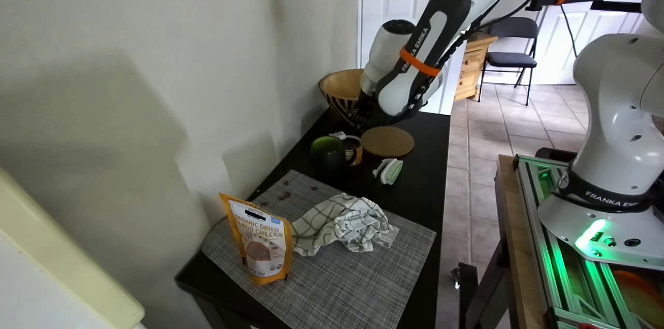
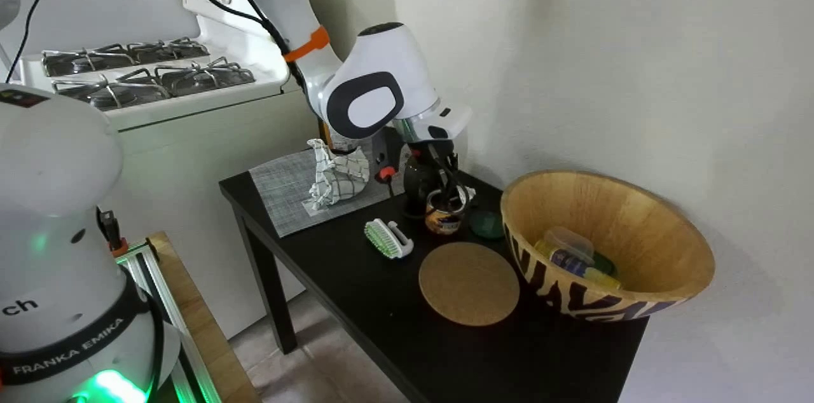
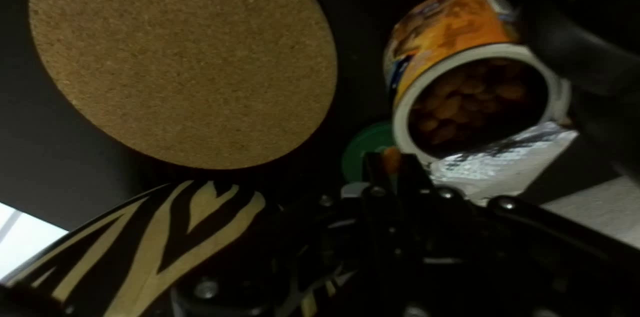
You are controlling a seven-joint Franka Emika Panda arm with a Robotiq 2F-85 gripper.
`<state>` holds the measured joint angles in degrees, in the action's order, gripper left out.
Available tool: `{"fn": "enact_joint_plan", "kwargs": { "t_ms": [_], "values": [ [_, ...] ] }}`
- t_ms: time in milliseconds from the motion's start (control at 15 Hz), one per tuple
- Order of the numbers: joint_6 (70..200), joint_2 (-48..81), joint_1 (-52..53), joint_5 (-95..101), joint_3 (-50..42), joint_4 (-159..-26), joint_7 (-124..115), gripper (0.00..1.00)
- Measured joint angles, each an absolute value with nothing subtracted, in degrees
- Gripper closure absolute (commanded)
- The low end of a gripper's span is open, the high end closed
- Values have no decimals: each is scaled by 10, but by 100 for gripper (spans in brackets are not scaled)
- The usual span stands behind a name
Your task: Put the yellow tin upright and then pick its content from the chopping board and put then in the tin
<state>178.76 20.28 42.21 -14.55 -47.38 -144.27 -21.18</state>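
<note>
Fingers [image 3: 409, 173], nearly together, pinch a small orange piece [image 3: 391, 158] between their tips and appear, in the wrist view, close by the rim of the yellow tin [image 3: 457, 22]; their height over it cannot be told. The tin stands upright on the worktop [image 2: 381, 292], brownish pieces [image 3: 465, 99] inside, the chopping board [image 3: 190, 57] just beside it, a green disc [image 3: 362, 152] near.

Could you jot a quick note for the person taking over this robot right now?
Gripper: looks closed on a small orange piece, beside the yellow tin in the wrist view.
Tin: standing upright, brownish pieces inside.
Chopping board: near the tin, not touching; no pieces show on it.
Done: tin upright, some content in.
Left: probably just dropping the held piece in.
</note>
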Motion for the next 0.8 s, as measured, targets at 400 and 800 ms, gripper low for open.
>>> {"fn": "enact_joint_plan", "kwargs": {
  "t_ms": [400,800],
  "values": [
    [1756,137,349,-151,-375,-1448,-161,97],
    [1752,145,298,-153,-342,-1445,-156,97]
  ]
}}
